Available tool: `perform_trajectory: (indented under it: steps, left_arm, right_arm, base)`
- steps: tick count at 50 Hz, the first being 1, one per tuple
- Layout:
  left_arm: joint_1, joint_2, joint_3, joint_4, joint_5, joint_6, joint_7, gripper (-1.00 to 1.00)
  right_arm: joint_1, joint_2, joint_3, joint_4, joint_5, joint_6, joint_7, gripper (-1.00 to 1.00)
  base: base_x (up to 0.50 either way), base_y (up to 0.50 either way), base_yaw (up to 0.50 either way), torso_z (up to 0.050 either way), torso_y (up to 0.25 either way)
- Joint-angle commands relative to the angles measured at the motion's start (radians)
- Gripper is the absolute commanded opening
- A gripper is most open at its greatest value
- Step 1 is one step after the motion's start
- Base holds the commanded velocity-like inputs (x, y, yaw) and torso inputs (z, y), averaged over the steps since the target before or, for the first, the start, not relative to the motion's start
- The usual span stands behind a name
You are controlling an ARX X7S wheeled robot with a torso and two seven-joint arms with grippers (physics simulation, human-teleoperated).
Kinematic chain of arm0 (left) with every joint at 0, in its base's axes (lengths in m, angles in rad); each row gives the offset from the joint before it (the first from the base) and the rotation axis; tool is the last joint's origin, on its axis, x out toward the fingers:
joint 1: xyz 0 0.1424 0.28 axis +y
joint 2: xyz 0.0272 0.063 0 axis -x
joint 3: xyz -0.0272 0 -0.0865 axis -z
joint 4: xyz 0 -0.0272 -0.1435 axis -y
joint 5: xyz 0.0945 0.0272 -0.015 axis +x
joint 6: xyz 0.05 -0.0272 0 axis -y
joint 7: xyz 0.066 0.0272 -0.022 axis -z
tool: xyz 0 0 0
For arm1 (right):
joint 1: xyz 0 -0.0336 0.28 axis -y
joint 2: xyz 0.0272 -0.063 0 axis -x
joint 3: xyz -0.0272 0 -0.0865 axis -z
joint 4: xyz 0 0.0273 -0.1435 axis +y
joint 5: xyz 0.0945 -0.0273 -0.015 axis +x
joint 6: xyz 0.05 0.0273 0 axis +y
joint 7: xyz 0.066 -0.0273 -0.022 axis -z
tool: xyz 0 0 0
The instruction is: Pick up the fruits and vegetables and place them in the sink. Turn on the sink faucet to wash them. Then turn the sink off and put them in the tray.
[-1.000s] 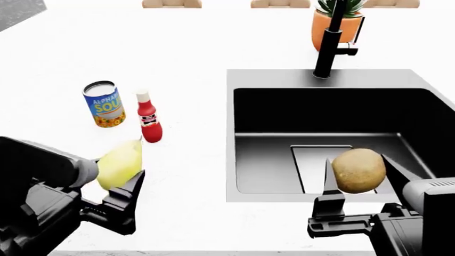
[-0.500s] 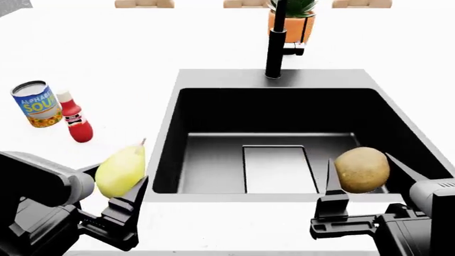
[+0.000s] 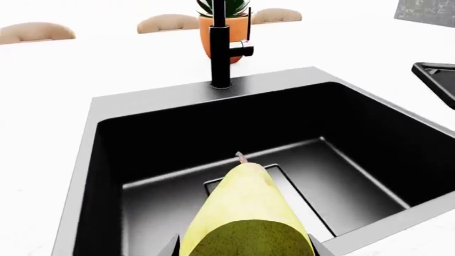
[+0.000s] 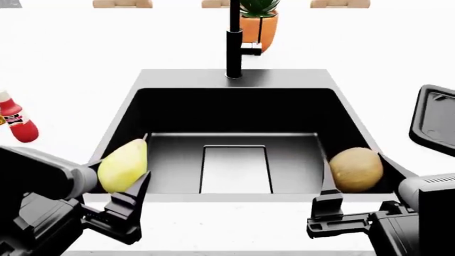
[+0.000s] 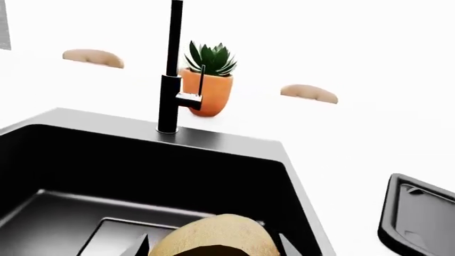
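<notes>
Pear (image 4: 123,165) in left tool (image 4: 117,184), brown oval (image 4: 356,169) in right tool (image 4: 359,186); bottle (image 4: 17,122) label unreadable

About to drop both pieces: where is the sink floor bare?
The sink floor is bare all around the pale drain plate. Above it, the pear sits at the left wall and the brown fruit at the right. The faucet crowds the back rim.

Sink (image 4: 121,117): the basin interior at centre frame gives you open room above the drain plate (image 4: 235,169). Faucet (image 4: 234,40) and orange plant pot (image 4: 257,24) stand at the top centre rim, blocking your far edge. Tray (image 4: 435,120) occupies the right edge; red bottle (image 4: 16,120) the left edge. Bare white counter (image 4: 71,64) lies between.
</notes>
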Motion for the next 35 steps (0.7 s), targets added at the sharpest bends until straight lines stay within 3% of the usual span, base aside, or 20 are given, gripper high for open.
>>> perform_trajectory:
  steps: [1, 7, 15, 23, 35]
  left_arm:
    - [-0.050, -0.009, 0.023, -0.024, -0.039, -0.009, -0.019, -1.00]
    - [-0.246, -0.027, 0.113, -0.093, -0.162, -0.069, -0.057, -1.00]
    - [-0.647, -0.003, 0.317, -0.235, -0.423, -0.245, -0.176, -1.00]
    - [-0.947, 0.062, 0.479, -0.401, -0.588, -0.382, -0.289, -1.00]
    - [-1.141, 0.179, 0.630, -0.673, -0.610, -0.512, -0.318, -1.00]
  right_arm:
    - [0.059, -0.018, -0.005, -0.009, 0.081, 0.045, -0.067, -1.00]
    - [0.256, 0.014, 0.020, -0.035, 0.320, 0.158, -0.196, -1.00]
    - [0.588, 0.024, 0.140, -0.003, 0.763, 0.395, -0.356, -1.00]
    - [0.590, -0.035, 0.492, 0.178, 1.096, 0.713, -0.402, -1.00]
    - [0.566, -0.179, 0.574, 0.443, 1.217, 0.904, -0.461, -1.00]
  base:
    - [0.00, 0.00, 0.00, 0.000, 0.000]
    - [0.00, 0.00, 0.00, 0.000, 0.000]
    - [0.00, 0.00, 0.00, 0.000, 0.001]
    - [0.00, 0.00, 0.00, 0.000, 0.000]
    - [0.00, 0.00, 0.00, 0.000, 0.000]
